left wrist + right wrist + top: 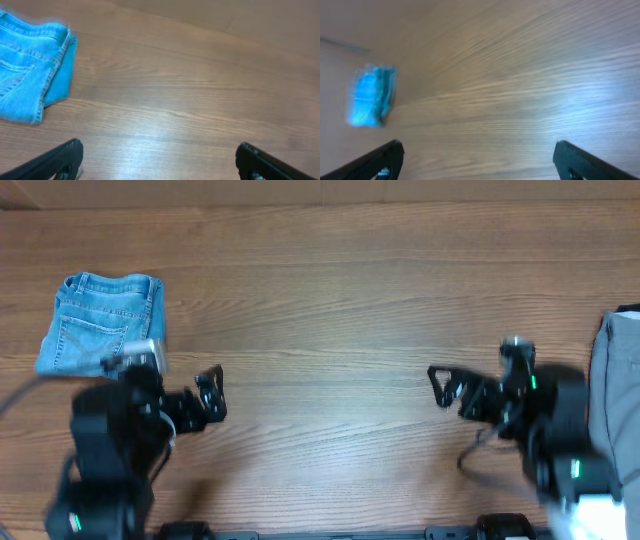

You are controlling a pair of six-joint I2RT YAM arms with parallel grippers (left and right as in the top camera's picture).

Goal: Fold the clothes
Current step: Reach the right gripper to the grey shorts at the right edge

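Note:
Folded light-blue denim shorts [103,322] lie at the far left of the wooden table; they also show in the left wrist view [31,75] and, small and blurred, in the right wrist view [369,96]. Grey cloth shorts [618,395] lie at the right edge, partly cut off, with a sliver of a black garment [628,309] above them. My left gripper [210,395] is open and empty over bare table, right of the denim. My right gripper [440,386] is open and empty, left of the grey shorts.
The wooden table [330,310] spans the view, with bare wood between the two grippers. The arms' bases sit at the front edge.

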